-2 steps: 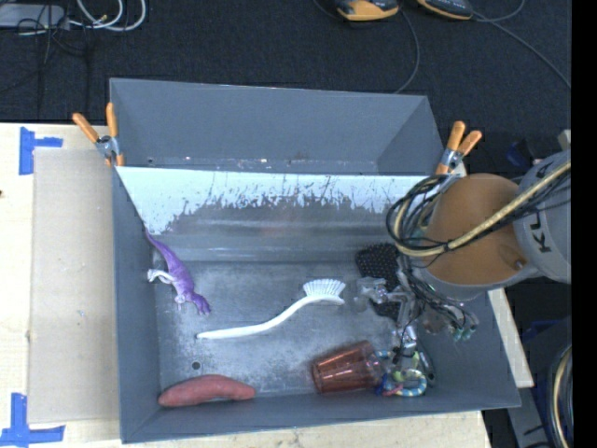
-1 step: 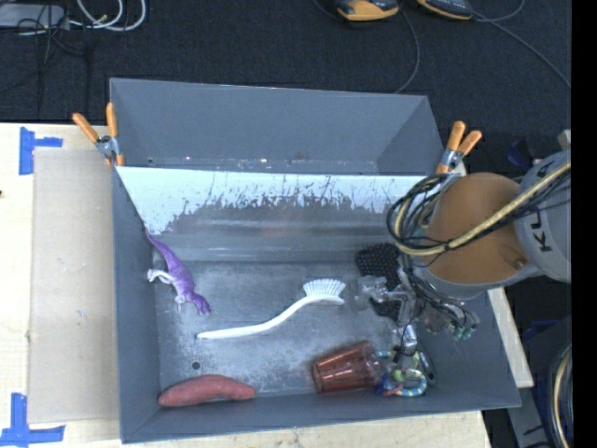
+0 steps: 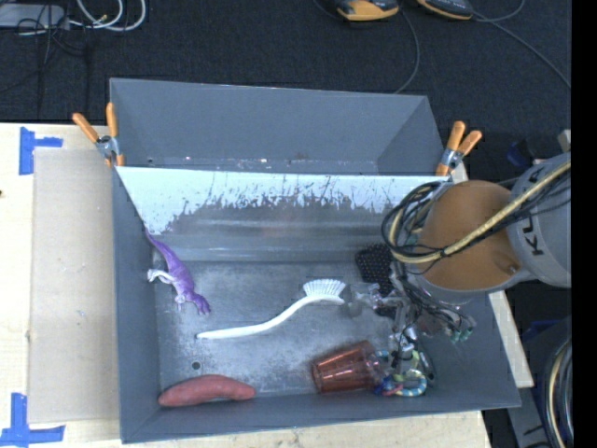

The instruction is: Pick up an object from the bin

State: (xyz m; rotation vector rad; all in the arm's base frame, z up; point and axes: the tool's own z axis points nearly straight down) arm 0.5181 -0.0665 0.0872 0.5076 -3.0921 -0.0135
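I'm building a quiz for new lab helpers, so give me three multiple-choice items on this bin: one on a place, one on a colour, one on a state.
1. Where in the bin does the purple toy dinosaur lie? A. left side B. right side C. front right corner
2. What colour is the brush? A. black B. white C. green
3. How is the red cup placed? A. upright B. upside down C. on its side

Answers: 1 A, it lies by the left wall; 2 B, handle and bristles are white; 3 C, its side rests on the floor.
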